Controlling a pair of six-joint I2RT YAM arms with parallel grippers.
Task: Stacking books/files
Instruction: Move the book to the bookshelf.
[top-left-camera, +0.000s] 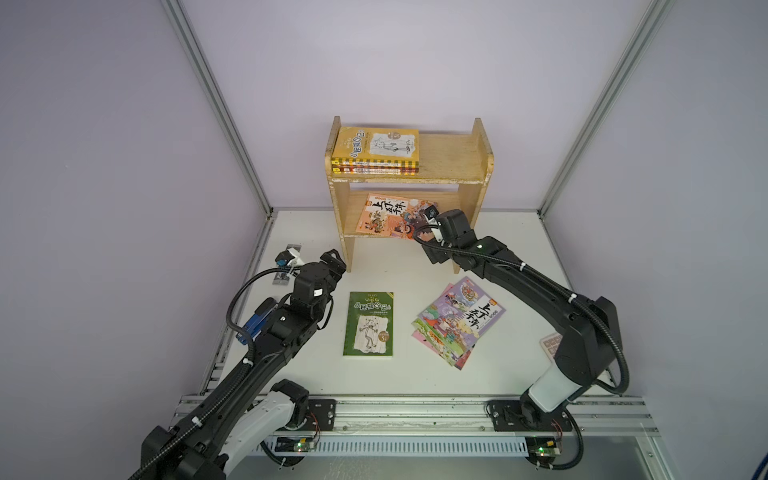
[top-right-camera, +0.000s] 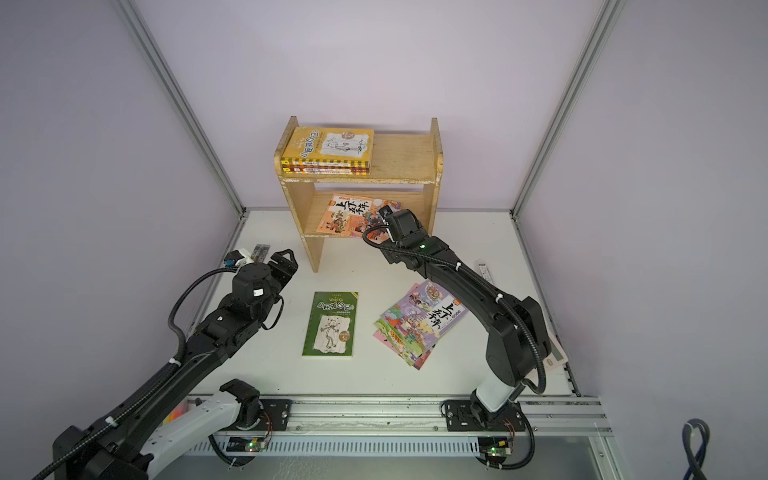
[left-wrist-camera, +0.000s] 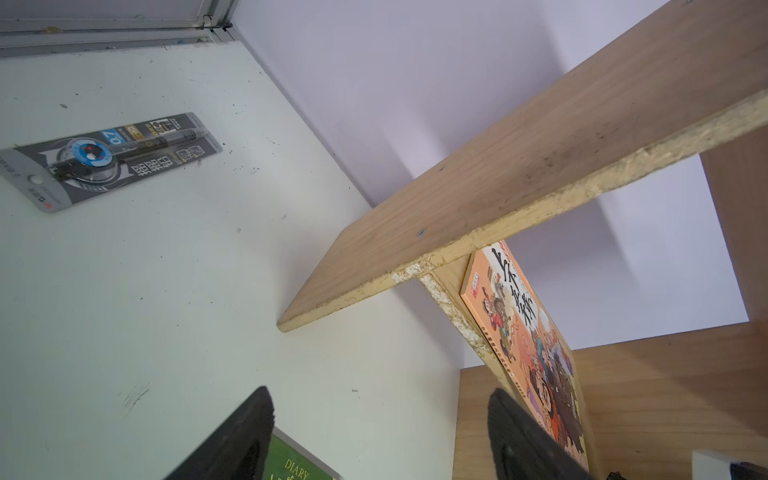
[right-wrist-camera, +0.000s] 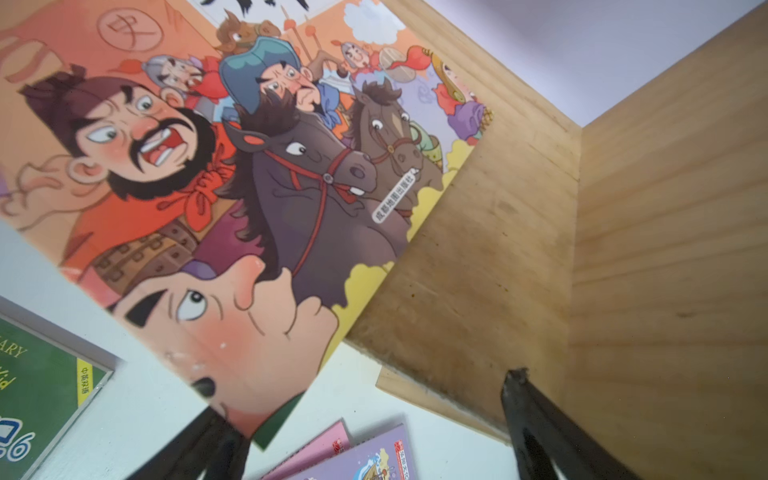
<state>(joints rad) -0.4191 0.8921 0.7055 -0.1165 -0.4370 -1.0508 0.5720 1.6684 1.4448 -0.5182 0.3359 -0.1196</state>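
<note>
Nearest, a green diary book (top-left-camera: 368, 324) and a fan of cartoon books (top-left-camera: 457, 322) are being left unstacked on the table (top-left-camera: 395, 378), near the spread left gripper (top-right-camera: 286, 258). Farther back, 1 orange cartoon book (top-left-camera: 395, 218) and a yellow-topped pile (top-left-camera: 376, 149) are being carried by the wooden shelf (top-left-camera: 453, 153). Only in the right wrist view is the right gripper (right-wrist-camera: 363, 390) being shown spread and empty at the orange book's corner.

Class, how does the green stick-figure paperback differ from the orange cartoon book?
The green stick-figure paperback lies on the white table; the orange cartoon book sits on the wooden rack's lower shelf. Green lies square; orange is skewed, overhanging the shelf front. Both face up.
</note>
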